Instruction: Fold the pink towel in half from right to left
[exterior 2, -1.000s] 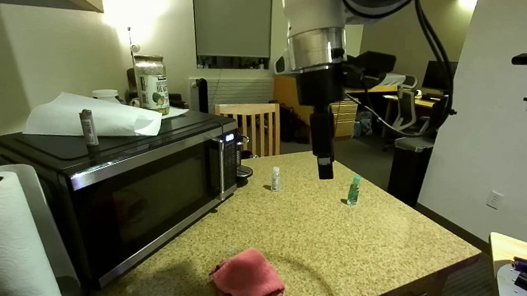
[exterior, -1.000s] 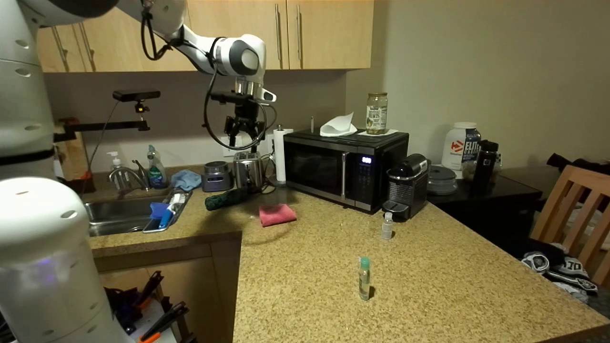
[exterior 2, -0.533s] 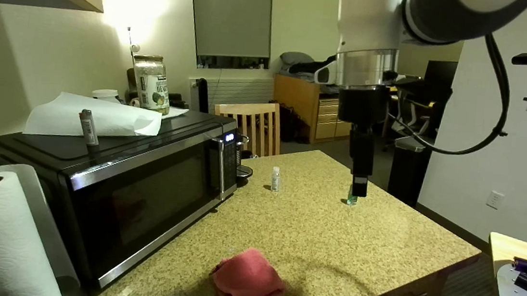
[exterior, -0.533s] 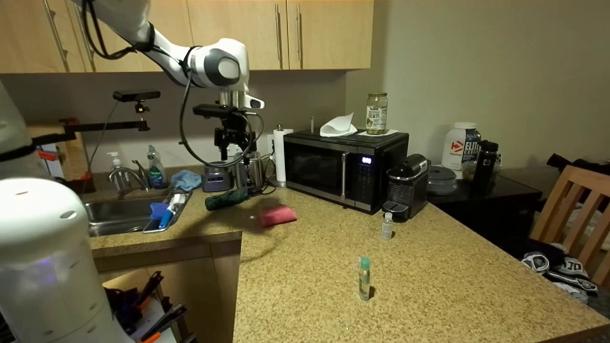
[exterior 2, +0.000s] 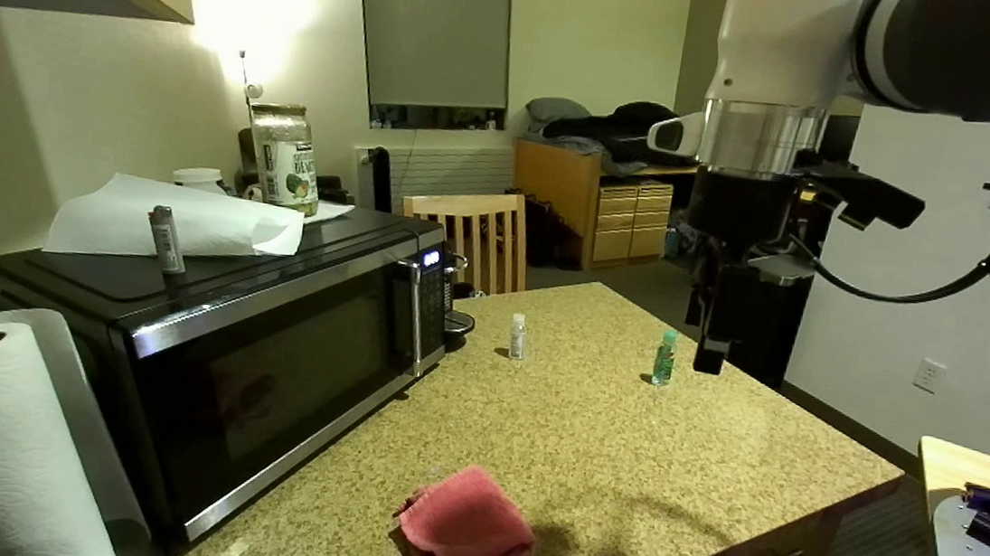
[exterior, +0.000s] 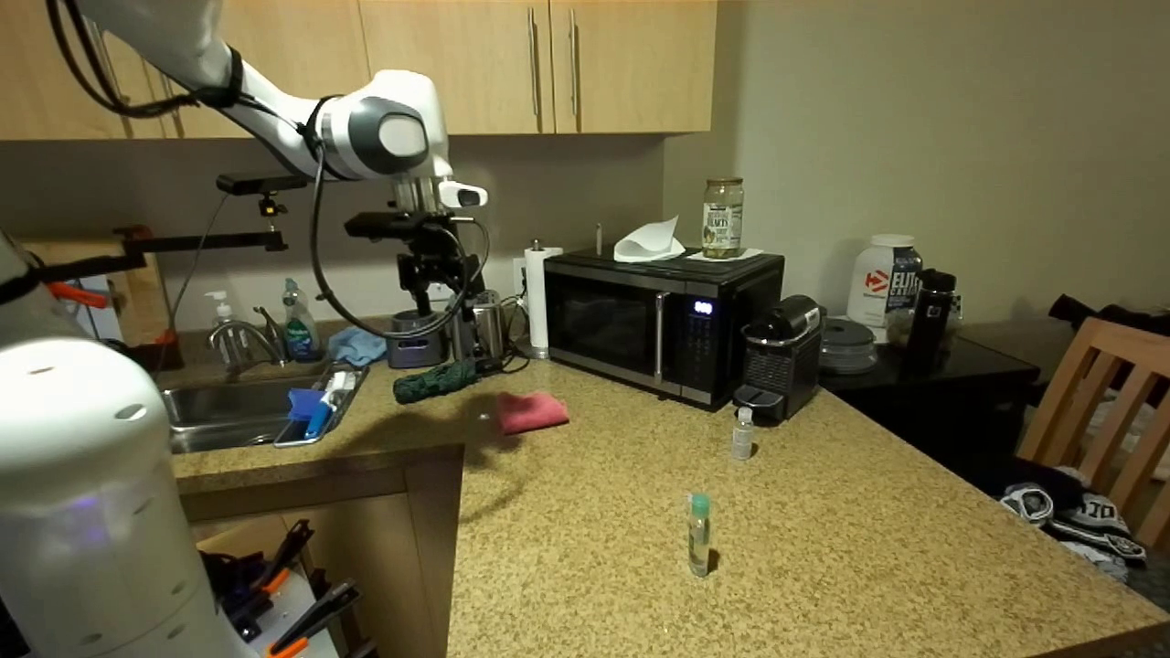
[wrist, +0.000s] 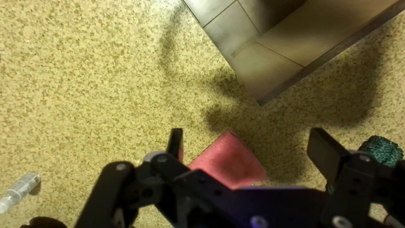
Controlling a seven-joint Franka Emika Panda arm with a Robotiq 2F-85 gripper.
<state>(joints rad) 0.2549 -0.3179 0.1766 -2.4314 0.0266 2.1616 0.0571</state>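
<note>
Pink towel point(exterior 2: 466, 528) lying on table point(exterior 2: 668, 458) in both exterior views, in front of microwave point(exterior 2: 296, 368), nr inner corner of the tabletop. Squarish pad, layered edge showing on one side, top a bit puffed. Fingers point(wrist: 325, 152) wide apart, pointing down, up in the air well above table, apart from towel. Wrist cam: towel shows btwn them in frame, below, partly blocked; can't tell full outline there. Dk green item point(exterior: 437, 382) on table nr towel, ID unclear. Toaster point(exterior: 492, 324) behind it. Paper roll point(exterior 2: 7, 440) just beside microwave; glass jar point(exterior 2: 288, 158) + white paper point(exterior 2: 183, 221) on top of microwave, display lit. Coffee machine point(exterior: 781, 361) at microwave's other end. White-cap bottle point(exterior: 742, 439) upright nr coffee machine; green-cap bottle point(exterior: 699, 539) upright, well apart from towel. Sink point(exterior: 201, 420) w/ blue cloth point(exterior: 357, 345) nearby, soap bottle point(exterior: 300, 331) at back. Small grey appliance point(exterior: 416, 355) btwn blue cloth & toaster.
</note>
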